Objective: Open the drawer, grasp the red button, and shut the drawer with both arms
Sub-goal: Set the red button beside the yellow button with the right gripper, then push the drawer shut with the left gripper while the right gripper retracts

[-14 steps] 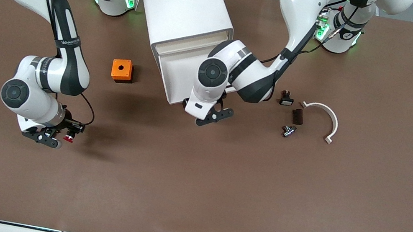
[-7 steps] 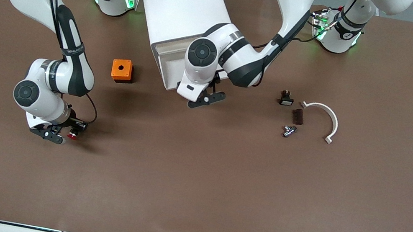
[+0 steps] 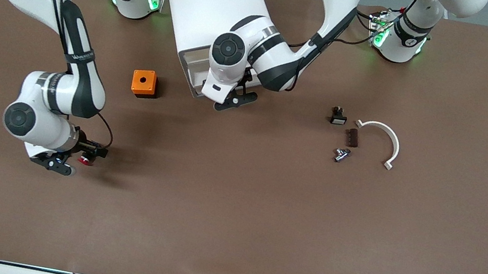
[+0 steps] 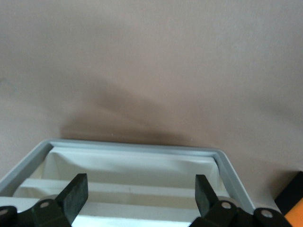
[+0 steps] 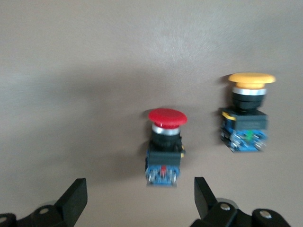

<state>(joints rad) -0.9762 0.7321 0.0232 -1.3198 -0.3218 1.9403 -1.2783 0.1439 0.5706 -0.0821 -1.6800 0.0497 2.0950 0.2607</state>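
The button [image 5: 165, 142], with red cap, black body and blue rear end, lies on the brown table just ahead of my right gripper [image 5: 137, 187], whose fingers are open and empty. In the front view the button [image 3: 84, 160] lies beside that gripper [image 3: 58, 166], near the right arm's end. My left gripper [image 3: 230, 100] is open at the front of the white drawer [image 3: 193, 68], which sticks out only a little from the white cabinet [image 3: 216, 6]. The left wrist view shows the drawer's rim [image 4: 137, 147] between its open fingers [image 4: 75, 191].
A yellow-capped button [image 5: 246, 113] lies beside the red one. An orange box with a hole [image 3: 144, 83] stands near the cabinet. Small black parts [image 3: 338, 116], a metal piece [image 3: 341, 154] and a white curved piece [image 3: 387, 134] lie toward the left arm's end.
My left gripper has pushed the drawer most of the way into the cabinet. The right gripper has shifted a little beside the button, which has stayed on the table.
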